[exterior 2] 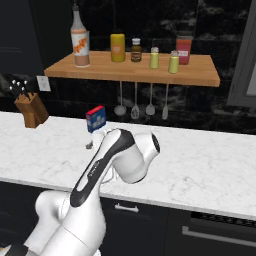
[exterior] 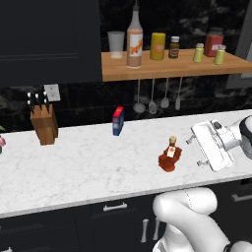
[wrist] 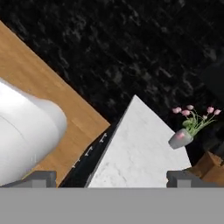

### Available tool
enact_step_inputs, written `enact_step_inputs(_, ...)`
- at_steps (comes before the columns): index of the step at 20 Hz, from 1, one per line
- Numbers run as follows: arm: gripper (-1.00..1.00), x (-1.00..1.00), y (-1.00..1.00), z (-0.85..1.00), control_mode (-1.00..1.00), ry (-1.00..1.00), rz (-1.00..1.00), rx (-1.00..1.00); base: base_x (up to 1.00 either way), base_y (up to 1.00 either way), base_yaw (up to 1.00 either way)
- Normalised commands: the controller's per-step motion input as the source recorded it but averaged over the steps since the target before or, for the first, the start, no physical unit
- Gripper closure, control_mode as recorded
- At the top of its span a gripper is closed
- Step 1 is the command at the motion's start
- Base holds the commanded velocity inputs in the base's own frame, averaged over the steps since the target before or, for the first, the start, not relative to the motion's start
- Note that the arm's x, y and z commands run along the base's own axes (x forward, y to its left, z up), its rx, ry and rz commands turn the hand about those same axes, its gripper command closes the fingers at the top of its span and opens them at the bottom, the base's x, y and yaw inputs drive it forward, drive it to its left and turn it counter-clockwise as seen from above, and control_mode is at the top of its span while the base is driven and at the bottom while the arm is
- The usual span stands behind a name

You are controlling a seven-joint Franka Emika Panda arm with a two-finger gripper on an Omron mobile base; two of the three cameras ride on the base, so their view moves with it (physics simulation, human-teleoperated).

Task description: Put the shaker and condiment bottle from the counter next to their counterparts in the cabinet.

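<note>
So the condiment bottle [exterior: 170,155] is standing upright on the worktop [exterior: 88,167], near the front edge, just left of the claw [exterior: 194,147]. The claw lies sideways, pointing left along the worktop, with nothing between its fingers; can't really tell how wide it's spread. The bottle is reddish-brown with a fat ridged base, skinny neck and tan cap. Two shakers [exterior: 198,52] are already on the cabinet [exterior: 172,66] shelf, so I'd guess the bottle is next.

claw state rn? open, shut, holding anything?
Claw: open, holding nothing; its fingertips stand wide apart in the hand view, with white marble counter between them.
</note>
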Motion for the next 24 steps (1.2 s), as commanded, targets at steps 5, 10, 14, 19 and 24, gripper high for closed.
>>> enact_step_inputs(5, -1.00, 0.26, -0.32, 0.00, -1.00, 0.01, 0.50, 0.06, 0.00, 0.00, 0.00)
enact_step_inputs(10, -1.00, 0.12, -0.15, 0.03, -1.00, 0.00, 0.34, 0.01, 0.00, 0.00, 0.00)
enact_step_inputs(14, -1.00, 0.20, -0.07, 0.00, -1.00, -0.01, -0.01, 0.00, 0.00, 0.00, 0.00)
enact_step_inputs(19, -1.00, 0.02, 0.00, 0.00, -1.00, -0.07, -0.07, 0.01, 0.00, 0.00, 0.00)
enact_step_inputs(24, -1.00, -0.08, 0.12, -0.01, -1.00, -0.07, -0.02, -0.01, 0.00, 0.00, 0.00)
